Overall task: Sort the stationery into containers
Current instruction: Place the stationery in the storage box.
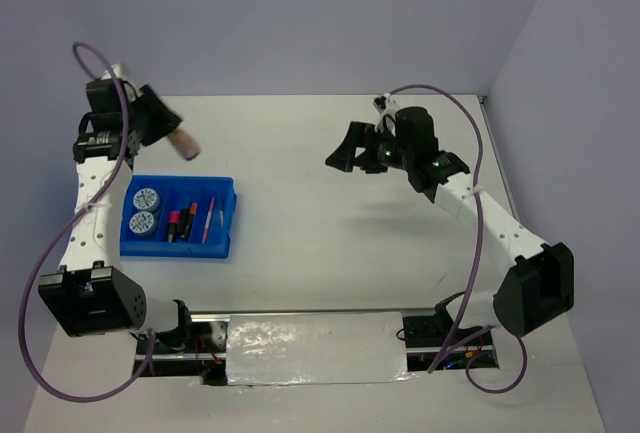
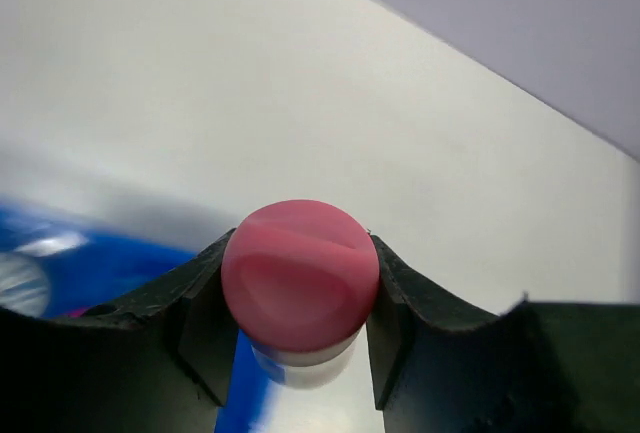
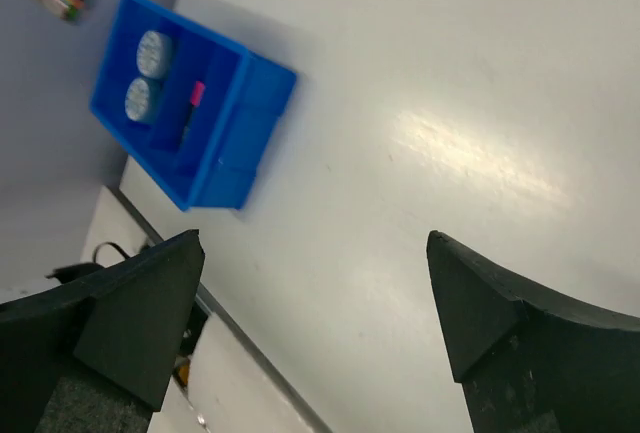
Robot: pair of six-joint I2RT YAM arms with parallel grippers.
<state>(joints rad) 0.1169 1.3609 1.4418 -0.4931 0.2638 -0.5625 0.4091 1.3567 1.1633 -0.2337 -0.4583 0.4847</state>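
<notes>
The left fingers (image 2: 400,303) clamp the case (image 2: 300,278), its length jutting outward, just beyond the tray's (image 1: 226,223) far edge; the right fingers (image 3: 140,303) stand apart, well away.

On white table (image 1: 330,253), blue tray (image 1: 178,249)

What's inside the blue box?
The blue tray holds two round discs in its left compartment, stubby highlighters in the middle and thin pens on the right. Anything underneath them is hidden. The pink case is outside, in the left gripper.
</notes>
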